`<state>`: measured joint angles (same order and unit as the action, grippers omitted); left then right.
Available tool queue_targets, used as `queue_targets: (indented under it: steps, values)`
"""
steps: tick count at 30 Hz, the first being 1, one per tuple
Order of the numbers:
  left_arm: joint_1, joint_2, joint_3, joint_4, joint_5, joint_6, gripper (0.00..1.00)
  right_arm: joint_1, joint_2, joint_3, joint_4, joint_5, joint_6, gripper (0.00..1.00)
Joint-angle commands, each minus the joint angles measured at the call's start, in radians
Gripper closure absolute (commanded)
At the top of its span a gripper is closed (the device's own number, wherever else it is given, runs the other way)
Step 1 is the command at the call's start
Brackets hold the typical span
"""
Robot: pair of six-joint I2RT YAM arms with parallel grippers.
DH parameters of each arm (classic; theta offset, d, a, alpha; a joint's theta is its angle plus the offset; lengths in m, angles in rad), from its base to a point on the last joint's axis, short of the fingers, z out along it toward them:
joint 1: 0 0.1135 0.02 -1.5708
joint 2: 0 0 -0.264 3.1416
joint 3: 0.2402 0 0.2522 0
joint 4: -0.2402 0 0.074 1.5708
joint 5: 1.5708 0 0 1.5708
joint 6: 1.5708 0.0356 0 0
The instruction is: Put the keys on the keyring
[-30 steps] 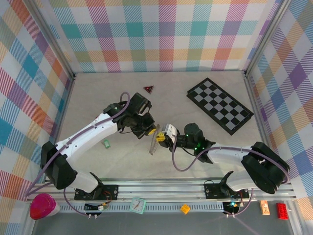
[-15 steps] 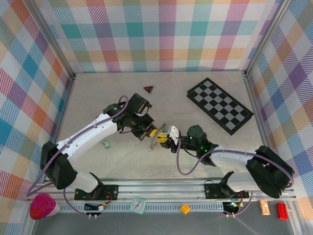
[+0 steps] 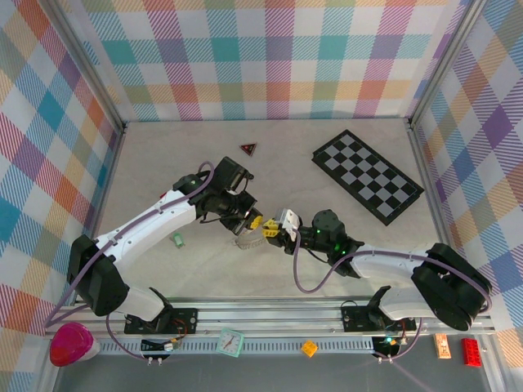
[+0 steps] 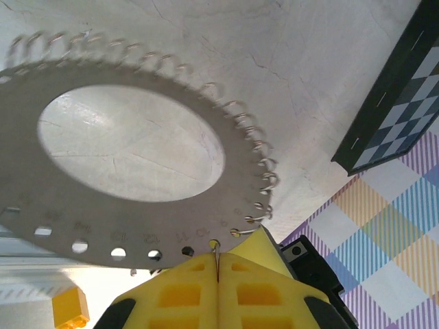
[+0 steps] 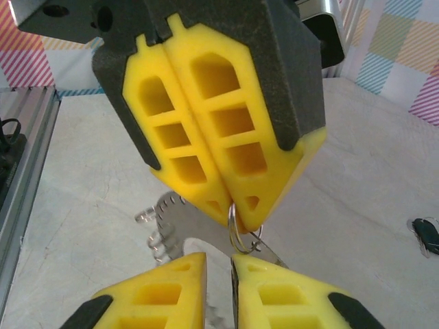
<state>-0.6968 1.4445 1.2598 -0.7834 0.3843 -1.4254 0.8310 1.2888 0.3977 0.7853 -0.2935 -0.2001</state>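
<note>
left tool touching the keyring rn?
Touching. The left wrist view shows the left tool shut on a small wire ring on the rim of the keyring, with the wire running straight into the tool's closed seam and no gap.

No text I can read from my station, only faint stamped marks beside the small holes along the rim of the keyring (image 4: 137,226), left wrist view, too blurred for me to tell letters from numbers, nothing else legible
</note>
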Motion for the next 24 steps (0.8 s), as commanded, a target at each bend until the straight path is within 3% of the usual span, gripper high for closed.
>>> queue_targets:
  steps: [1, 14, 24]
  values:
    - [0.009, -0.033, -0.010, -0.014, 0.042, -0.020, 1.00, 0.006, 0.004, 0.010, 0.022, 0.049, -0.025, 0.83]
    - [0.013, -0.041, -0.023, -0.007, 0.041, -0.036, 1.00, 0.018, 0.017, 0.021, 0.005, 0.078, -0.028, 0.77]
    - [0.013, -0.038, -0.027, -0.002, 0.048, -0.040, 1.00, 0.033, 0.030, 0.027, 0.072, 0.058, -0.030, 0.78]
